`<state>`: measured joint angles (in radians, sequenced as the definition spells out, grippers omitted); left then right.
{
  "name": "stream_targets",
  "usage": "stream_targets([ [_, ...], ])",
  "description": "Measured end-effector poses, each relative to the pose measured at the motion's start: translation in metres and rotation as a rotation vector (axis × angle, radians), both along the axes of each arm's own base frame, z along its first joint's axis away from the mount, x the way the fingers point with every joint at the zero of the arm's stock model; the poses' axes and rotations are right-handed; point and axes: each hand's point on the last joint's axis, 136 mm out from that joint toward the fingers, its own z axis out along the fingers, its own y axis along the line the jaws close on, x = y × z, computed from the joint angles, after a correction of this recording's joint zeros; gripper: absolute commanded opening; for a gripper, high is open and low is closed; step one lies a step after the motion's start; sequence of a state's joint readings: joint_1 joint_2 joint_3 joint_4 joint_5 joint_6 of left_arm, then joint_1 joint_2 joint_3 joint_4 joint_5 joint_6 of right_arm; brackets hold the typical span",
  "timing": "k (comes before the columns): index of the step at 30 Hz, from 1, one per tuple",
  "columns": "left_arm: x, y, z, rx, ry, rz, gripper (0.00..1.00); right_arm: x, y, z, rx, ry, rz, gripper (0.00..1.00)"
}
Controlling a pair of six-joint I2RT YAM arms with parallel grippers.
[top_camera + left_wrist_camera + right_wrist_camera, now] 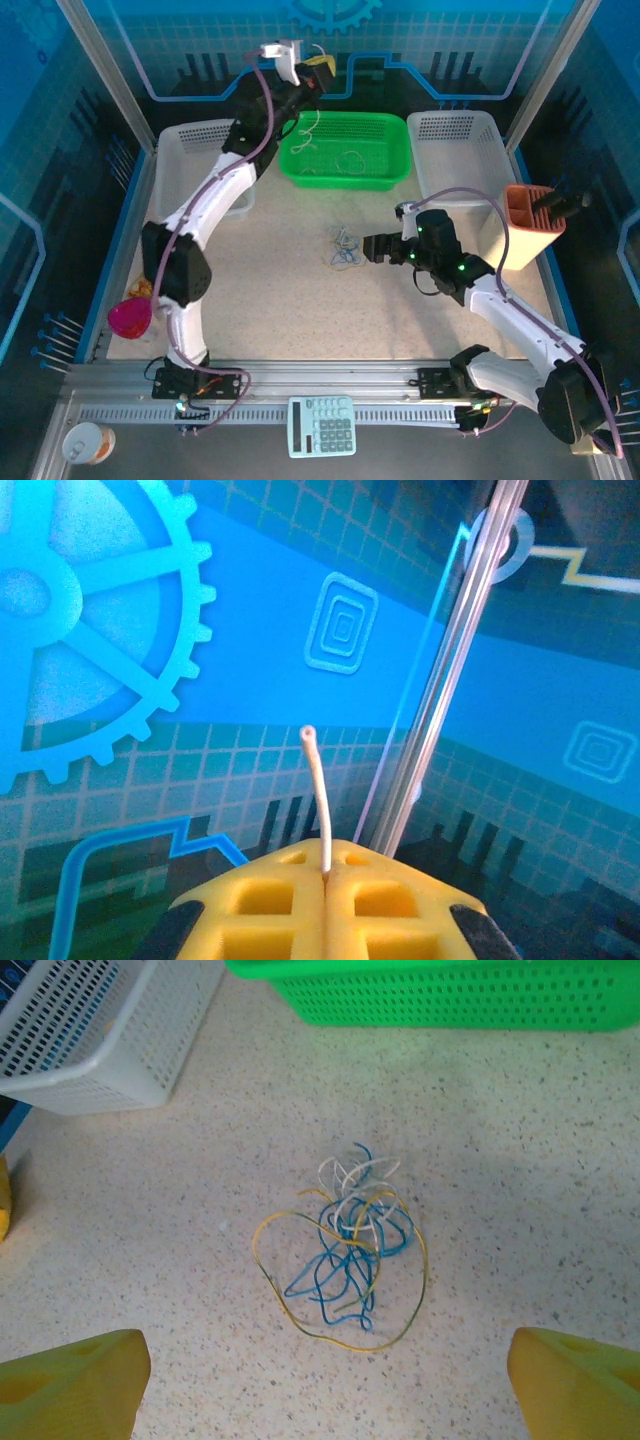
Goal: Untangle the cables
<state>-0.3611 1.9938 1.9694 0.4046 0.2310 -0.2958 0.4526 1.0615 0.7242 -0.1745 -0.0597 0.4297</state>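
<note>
Jaws of the left gripper (pixel 327 880) are pressed together on a whitish cable (pixel 317 790); jaws of the right gripper (pixel 325 1385) are spread wide with nothing held.
The left gripper is raised at the far side, above the far-left corner of the green basket (pixel 395 165). The cable's short end pokes up from between its yellow pads (pixel 260 900), and the rest hangs toward the basket, where thin loose loops (pixel 350 160) lie. The tangle of cables (pixel 352 1228), yellow, blue and whitish, rests on the speckled table (pixel 270 290) mid-scene, near the basket's near wall. It lies just left of the right gripper, between the lines of its two fingertips but beyond them, untouched. The key labels on a calculator (pixel 322 425) at the near edge are too small to read.
</note>
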Motion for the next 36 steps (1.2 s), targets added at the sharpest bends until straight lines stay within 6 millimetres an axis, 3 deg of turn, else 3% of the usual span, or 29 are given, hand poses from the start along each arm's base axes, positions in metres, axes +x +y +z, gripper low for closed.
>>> stream_targets([
  [5, 0.059, -0.013, -0.050, 0.008, 0.047, 0.009, 0.00, 0.004, 0.004, 0.003, 0.001, 0.012, 0.010, 0.93],
  [10, 0.086, -0.017, -0.118, 0.049, 0.186, 0.017, 0.04, 0.002, 0.005, 0.000, -0.001, 0.028, 0.017, 0.93],
  [14, 0.089, -0.016, -0.152, 0.079, 0.269, 0.021, 0.09, 0.001, 0.005, -0.001, 0.001, 0.030, 0.021, 0.93],
  [21, 0.091, -0.018, -0.190, 0.121, 0.380, 0.015, 0.22, 0.002, 0.006, -0.001, 0.001, 0.033, 0.021, 0.93],
  [36, 0.073, -0.020, -0.282, 0.217, 0.623, -0.029, 0.52, 0.001, 0.005, 0.001, 0.013, 0.035, 0.013, 0.92],
])
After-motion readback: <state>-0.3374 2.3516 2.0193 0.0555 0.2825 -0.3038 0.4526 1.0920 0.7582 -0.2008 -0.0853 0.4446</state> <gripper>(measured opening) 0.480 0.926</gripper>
